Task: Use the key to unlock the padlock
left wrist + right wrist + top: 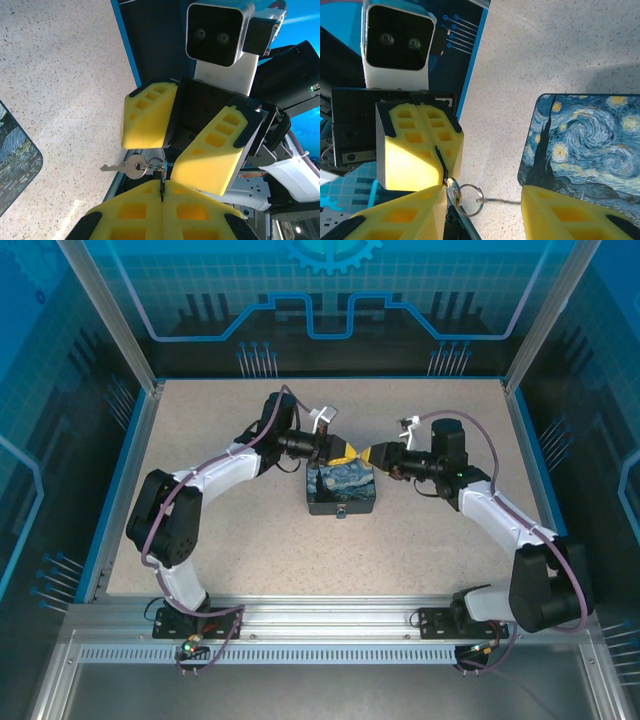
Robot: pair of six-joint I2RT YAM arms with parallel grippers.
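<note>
On my left, the left gripper (347,452) hangs over the far edge of the painted box (342,490). Its yellow pads (135,215) are pressed tight together on a thin dark strip (162,182) of metal that stands up out of the seam between them. I cannot tell what that strip is. A key ring (156,164) sits at its tip, and from the ring a silvery key (124,167) sticks out sideways in the air. The padlock (343,512) is a tiny speck at the box's near edge, too small for me to read. On my right, the right gripper (368,454) meets the left one nose to nose. Its pads (565,215) are spread, one on each side of the ring and key, and they grip nothing.
</note>
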